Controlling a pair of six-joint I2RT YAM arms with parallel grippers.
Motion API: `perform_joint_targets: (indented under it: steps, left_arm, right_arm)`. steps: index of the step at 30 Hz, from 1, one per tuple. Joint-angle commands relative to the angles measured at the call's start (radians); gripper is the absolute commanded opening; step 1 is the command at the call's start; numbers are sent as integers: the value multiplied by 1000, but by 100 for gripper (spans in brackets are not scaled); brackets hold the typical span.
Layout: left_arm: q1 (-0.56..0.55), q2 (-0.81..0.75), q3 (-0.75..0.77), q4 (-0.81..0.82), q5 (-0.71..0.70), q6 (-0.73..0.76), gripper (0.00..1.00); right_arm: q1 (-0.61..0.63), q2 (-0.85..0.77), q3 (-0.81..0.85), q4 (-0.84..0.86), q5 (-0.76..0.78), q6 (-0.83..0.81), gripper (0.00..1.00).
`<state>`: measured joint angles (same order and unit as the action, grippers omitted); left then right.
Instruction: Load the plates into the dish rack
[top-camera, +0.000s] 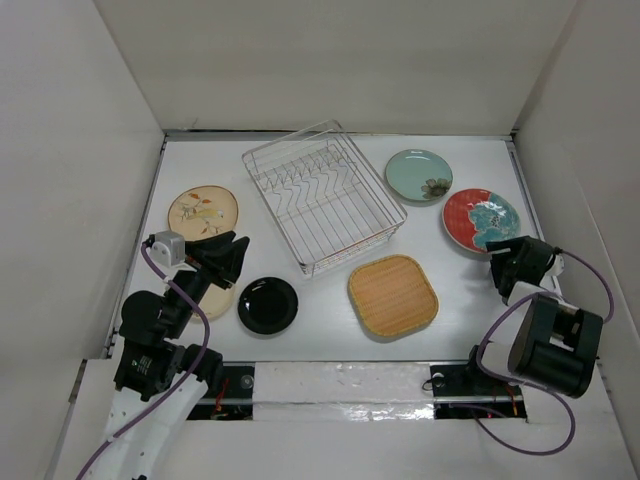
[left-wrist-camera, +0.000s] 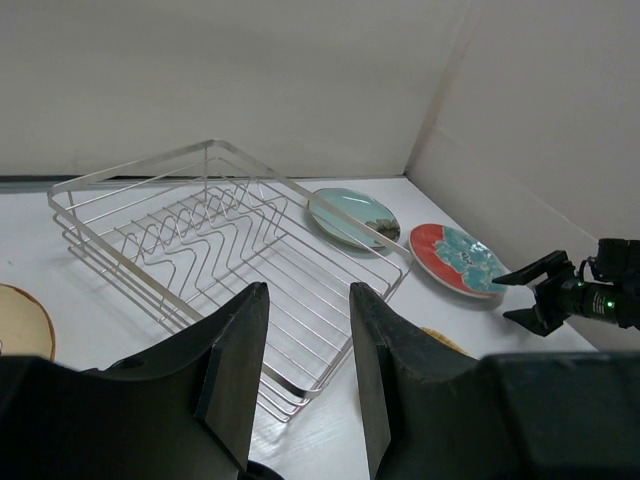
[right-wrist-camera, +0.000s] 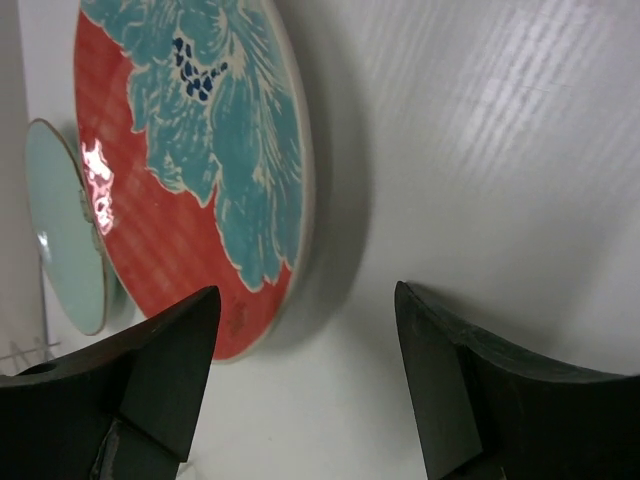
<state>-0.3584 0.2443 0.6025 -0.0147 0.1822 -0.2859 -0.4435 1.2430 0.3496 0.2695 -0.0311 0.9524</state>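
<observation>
The silver wire dish rack (top-camera: 322, 195) (left-wrist-camera: 200, 230) stands slanted at mid-table with nothing in it. Around it lie the plates: pale green (top-camera: 419, 175) (left-wrist-camera: 352, 215) (right-wrist-camera: 65, 230), red patterned (top-camera: 481, 220) (left-wrist-camera: 458, 258) (right-wrist-camera: 190, 150), tan floral (top-camera: 203, 212), glossy black (top-camera: 268, 305), square bamboo (top-camera: 392, 294). A cream one (top-camera: 213, 298) lies half hidden under my left arm. My left gripper (top-camera: 238, 258) (left-wrist-camera: 307, 290) hangs open and empty, pointing at the rack's near corner. My right gripper (top-camera: 495, 260) (right-wrist-camera: 306, 290) is open at the near rim of the red plate, touching nothing.
White walls close in the table on the left, back and right; the right wall runs near the red plate. Purple cables loop from both arms at the near edge. A bare strip of table (top-camera: 330, 290) separates the black and bamboo plates.
</observation>
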Motion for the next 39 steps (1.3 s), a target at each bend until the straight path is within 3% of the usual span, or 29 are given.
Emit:
perform_joint_targets:
  steps: [1,9,11,13,14,19,26,32,35,39]
  left_arm:
    - [-4,-7,6,33,-6,7,35]
    - [-4,0,11,30,-15,13,35]
    - [-4,3,13,30,-16,14,35]
    - [-4,6,14,27,-20,17,35]
    - [-4,10,14,25,-21,19,35]
    - [-4,10,16,28,-20,19,35]
    - [-4,9,14,28,-16,21,34]
    - [-4,13,14,32,-9,22,34]
    - [-4,13,14,33,-4,22,34]
    - [-4,13,14,33,-4,24,34]
  right_arm:
    - [-11,99,35,83,-82,68,75]
    - [-21,308,57,157,-243,144,60]
    - [-32,384,22,256,-268,167,43]
    - [-32,412,-27,417,-277,221,35]
    - [-32,412,-56,437,-273,235,22]
    - [-32,328,-86,421,-248,244,1]
    - [-32,-67,-101,156,-109,184,0]
    - [33,-525,36,-133,78,25,0]
    - [139,-590,161,-203,167,-75,0]
    - [260,-536,323,-231,218,-194,0]
